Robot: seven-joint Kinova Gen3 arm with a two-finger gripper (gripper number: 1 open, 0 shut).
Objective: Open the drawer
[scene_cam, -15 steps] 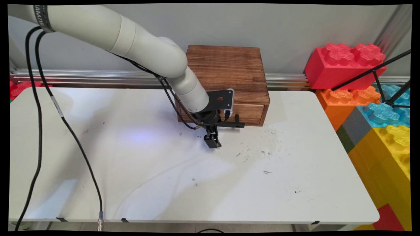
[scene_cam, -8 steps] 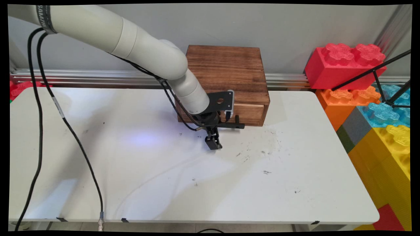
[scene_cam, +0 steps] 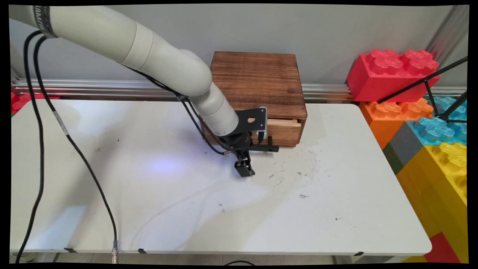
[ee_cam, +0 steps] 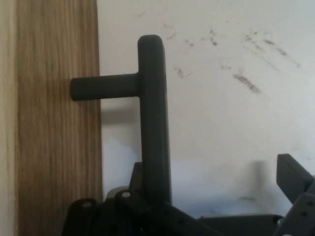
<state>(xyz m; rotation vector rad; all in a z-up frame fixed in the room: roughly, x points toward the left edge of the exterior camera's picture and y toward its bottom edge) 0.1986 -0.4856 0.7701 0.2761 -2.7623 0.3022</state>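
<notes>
Gripper: the black two-finger gripper [scene_cam: 244,170] [ee_cam: 162,204] stood open, its right finger [ee_cam: 291,178] clear of the bar, gripping nothing.
Handle: the black bar handle [scene_cam: 269,148] [ee_cam: 153,113] ran between the fingers.
Drawer: the light wooden drawer [scene_cam: 284,129] sat slightly ajar in the dark brown wooden box [scene_cam: 257,80].
Box: at the white table's [scene_cam: 186,209] far edge.

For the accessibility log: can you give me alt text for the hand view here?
A dark bar handle on a post stands off a wooden drawer front along the picture's left, seen close. The hand rises from the bottom edge at the handle's lower end, over a scuffed white table.
</notes>
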